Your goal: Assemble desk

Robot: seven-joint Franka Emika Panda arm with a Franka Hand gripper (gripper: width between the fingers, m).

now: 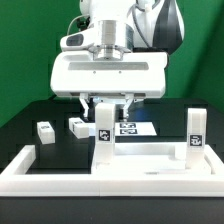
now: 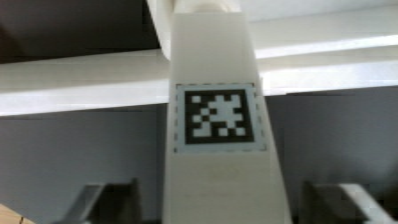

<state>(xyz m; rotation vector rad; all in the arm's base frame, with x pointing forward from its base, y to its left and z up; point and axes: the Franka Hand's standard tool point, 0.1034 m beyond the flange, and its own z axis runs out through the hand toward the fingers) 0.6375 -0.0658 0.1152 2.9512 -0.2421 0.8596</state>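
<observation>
Desk top point(image 1: 60, 166), two upright legs point(image 1: 105, 140) point(image 1: 194, 131), two loose legs point(image 1: 45, 131) point(image 1: 78, 126); end effector point(image 1: 111, 114) spread astride one, gripping nothing.

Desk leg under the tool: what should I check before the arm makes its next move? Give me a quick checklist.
1. Tool open around the leg: ok, both fingers show a gap to it in the wrist view.
2. Leg upright on the desk top: ok, it looks vertical in the exterior view.
3. Leg fully seated in the top: cannot tell, the joint is not visible.
4. Second leg standing at the exterior view's right: ok.
5. Loose legs lying in the open on the table: ok.
</observation>
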